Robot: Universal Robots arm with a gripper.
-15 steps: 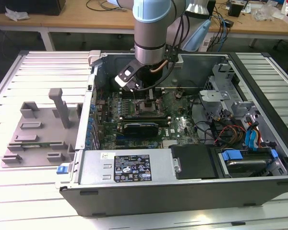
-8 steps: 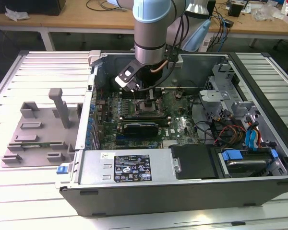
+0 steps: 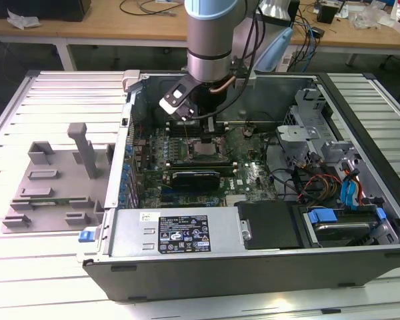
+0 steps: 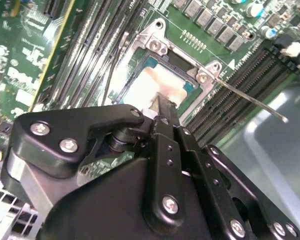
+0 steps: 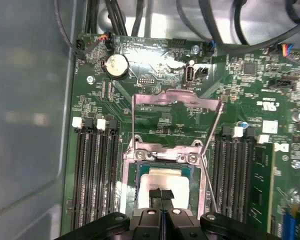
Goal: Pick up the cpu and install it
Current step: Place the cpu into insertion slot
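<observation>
Jaws (pressed together) sit right above the socketed cpu (image 5: 162,178).

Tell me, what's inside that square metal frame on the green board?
The cpu lies inside the socket frame, silvery top up. The shut gripper hangs right over it, hiding part of its top. What lies underneath the chip is covered.

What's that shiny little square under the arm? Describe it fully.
The cpu is a flat square chip with a silvery metal top and a thin green rim. It lies level inside the open socket frame on the green board. The shut pincer hangs over its top; whether they touch, I cannot tell.
</observation>
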